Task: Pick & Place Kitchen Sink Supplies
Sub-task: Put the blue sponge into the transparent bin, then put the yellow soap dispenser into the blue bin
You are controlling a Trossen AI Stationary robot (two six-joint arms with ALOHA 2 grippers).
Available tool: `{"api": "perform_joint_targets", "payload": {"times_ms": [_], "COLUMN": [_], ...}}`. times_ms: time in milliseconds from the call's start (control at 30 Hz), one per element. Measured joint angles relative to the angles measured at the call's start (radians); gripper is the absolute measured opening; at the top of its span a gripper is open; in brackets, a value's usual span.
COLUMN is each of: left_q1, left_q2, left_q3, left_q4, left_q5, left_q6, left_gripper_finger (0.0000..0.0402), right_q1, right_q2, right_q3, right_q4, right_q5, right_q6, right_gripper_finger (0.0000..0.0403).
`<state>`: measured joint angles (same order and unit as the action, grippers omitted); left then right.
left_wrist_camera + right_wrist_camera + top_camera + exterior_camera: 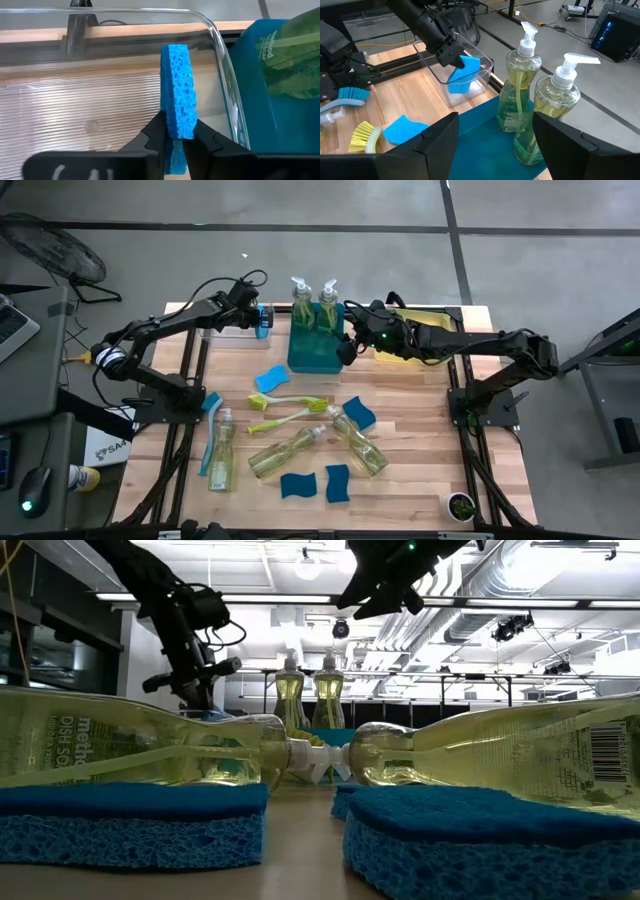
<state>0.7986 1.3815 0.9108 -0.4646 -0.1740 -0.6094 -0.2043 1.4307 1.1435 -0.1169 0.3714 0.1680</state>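
My left gripper [263,320] is at the table's far left, over the right end of a clear bin [225,335], shut on a blue sponge [177,90]. The right wrist view shows that sponge [465,67] reaching down into the bin [470,90]. My right gripper [348,348] hovers open above the teal bin [315,358], touching nothing. Two pump bottles of yellow-green soap [520,90] [552,115] stand upright in that bin's far part. My left gripper [176,131] pinches the sponge between its two fingers, one on each flat face, at the sponge's near end [175,127]. The sponge stands on edge and reaches forward past the fingertips, slanting down into the clear bin. Whether its far end touches the bin floor I cannot tell.
On the wooden table lie several loose blue sponges [270,378] [358,413] [297,485], lime-green brushes [285,402], a blue brush [210,430] and three soap bottles on their sides [220,450] [285,450] [355,445]. A yellow bin [425,318] sits under my right arm.
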Motion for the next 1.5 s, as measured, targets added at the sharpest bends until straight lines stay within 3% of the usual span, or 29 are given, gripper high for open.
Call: {"api": "perform_joint_targets", "payload": {"times_ms": [467, 867, 1100, 1400, 1500], "left_q1": [0.000, 0.000, 0.000, -0.001, -0.001], "left_q2": [-0.016, -0.101, -0.222, -0.380, -0.416], "left_q3": [0.000, 0.001, 0.001, 0.001, 0.001], "left_q4": [0.012, 0.065, 0.104, 0.163, 0.165], "left_q5": [0.059, 0.117, 0.166, 0.328, 0.356], "left_q6": [0.000, 0.013, 0.095, 0.211, 0.239], "left_gripper_finger": [0.0183, 0.0188, 0.0188, 0.0188, 0.0188], "right_q1": [0.000, 0.000, 0.000, 0.009, 0.031], "right_q2": [0.000, 0.000, 0.000, 0.001, 0.001], "right_q3": [0.000, 0.000, 0.000, 0.000, 0.000], "right_q4": [-0.035, -0.048, -0.099, -0.245, -0.285], "right_q5": [0.000, 0.002, -0.017, -0.266, -0.303], "right_q6": [0.000, 0.016, 0.065, 0.184, 0.231], "right_gripper_finger": [0.0248, 0.0248, 0.0248, 0.0248, 0.0248]}}
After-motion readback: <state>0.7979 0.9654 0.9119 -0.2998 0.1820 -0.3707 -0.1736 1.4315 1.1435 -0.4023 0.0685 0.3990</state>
